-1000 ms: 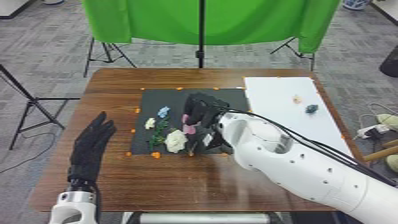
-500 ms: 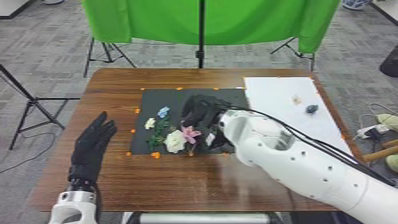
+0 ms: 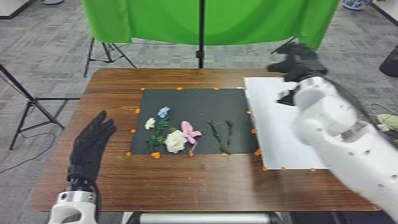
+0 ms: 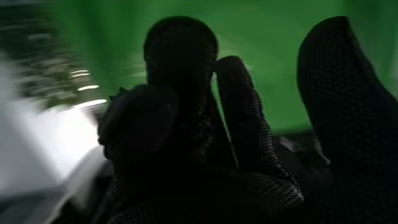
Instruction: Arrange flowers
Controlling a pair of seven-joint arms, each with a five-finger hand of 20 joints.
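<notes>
My right hand (image 3: 300, 62) is over the far end of the white board (image 3: 275, 130), blurred, its forearm slanting back to the right. In the right wrist view that hand (image 4: 258, 192) has its fingers extended with nothing visible held. My left hand (image 3: 89, 145) lies open, fingers straight, left of the dark mat (image 3: 200, 102). On the mat are a blue flower (image 3: 163, 112), a small white flower (image 3: 150, 123), a large white flower (image 3: 175, 141) and a pink flower (image 3: 189, 132), the last two side by side. Two thin green stems (image 3: 228, 134) stand apart to their right.
Orange markers (image 3: 155, 155) line the mat and the board. The brown table (image 3: 195, 185) extends around them. A green cloth (image 3: 151, 25) hangs on a stand beyond the far edge, and tripod legs (image 3: 108, 55) stand on the floor.
My right hand has moved from above the flowers to the far right, over the board. The pink flower and the stems are now uncovered. The left hand has barely moved.
</notes>
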